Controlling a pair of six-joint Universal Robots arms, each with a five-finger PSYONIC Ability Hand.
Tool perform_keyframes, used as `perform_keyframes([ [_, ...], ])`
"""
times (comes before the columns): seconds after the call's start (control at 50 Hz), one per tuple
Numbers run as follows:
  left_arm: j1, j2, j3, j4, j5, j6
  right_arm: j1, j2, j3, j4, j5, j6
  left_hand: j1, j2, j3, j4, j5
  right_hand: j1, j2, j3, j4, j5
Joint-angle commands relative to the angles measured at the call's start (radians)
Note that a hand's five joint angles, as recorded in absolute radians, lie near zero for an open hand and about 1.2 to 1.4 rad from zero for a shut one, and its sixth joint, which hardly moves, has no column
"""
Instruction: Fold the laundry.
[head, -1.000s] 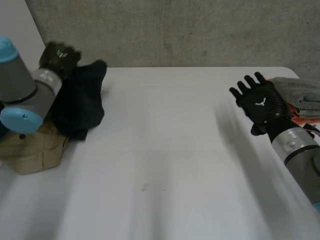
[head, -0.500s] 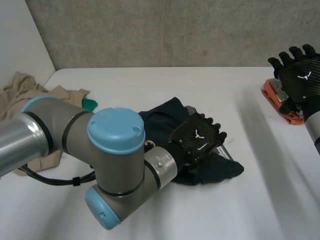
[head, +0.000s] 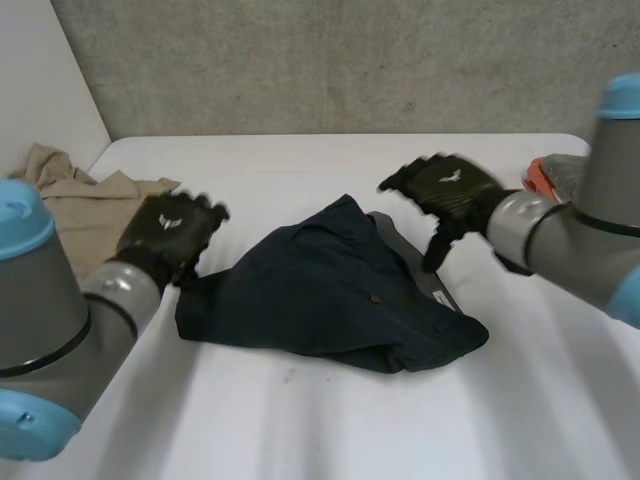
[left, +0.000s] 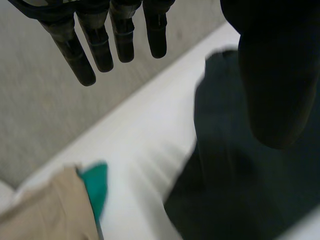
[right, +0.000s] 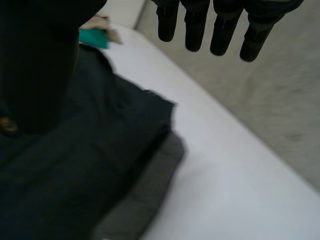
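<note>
Moved: left hand (head: 170, 228) has pulled back from the garment's (head: 320, 290) middle to its left edge; right hand (head: 450, 190) has come in from the table's (head: 300, 430) right edge.
Left hand: fingers (left: 95, 42) straight and spread, holding nothing, thumb over the garment (left: 240, 190).
Right hand: above the garment's far right part, fingers (right: 222, 30) straight, holding nothing.
Garment: navy, lying rumpled at mid-table, a grey lining (right: 145, 200) showing at its far edge.
Beige cloth (head: 85, 205): heaped at the table's left edge, a green cloth (left: 95, 182) just beside it.
Right edge: orange item (head: 537, 178) with grey cloth (head: 562, 170) on it.
</note>
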Motion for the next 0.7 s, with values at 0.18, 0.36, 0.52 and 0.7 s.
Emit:
perform_keyframes([
  [0.18, 0.127, -0.262, 0.031, 0.009, 0.210, 0.001, 0.126, 0.369, -0.254, -0.012, 0.041, 0.004, 0.381, 0.389, 0.394, 0.391, 0.402, 0.247, 0.246, 0.238, 0.240, 0.232],
  [0.36, 0.126, -0.322, 0.213, 0.036, 0.191, 0.026, 0.130, 0.444, -0.351, -0.109, 0.153, 0.018, 1.095, 1.103, 1.108, 1.105, 1.116, 1.153, 1.153, 1.145, 1.146, 1.139],
  [0.52, 0.111, -0.328, 0.567, 0.214, 0.177, 0.119, 0.129, 0.435, -0.636, -0.282, 0.294, 0.003, 1.095, 1.103, 1.108, 1.105, 1.116, 1.153, 1.153, 1.145, 1.146, 1.139],
  [0.7, 0.068, -0.340, 0.879, 0.708, 0.157, 0.156, 0.129, 0.251, -0.673, -0.828, 0.332, -0.062, 1.095, 1.103, 1.108, 1.105, 1.116, 1.153, 1.153, 1.145, 1.146, 1.139],
])
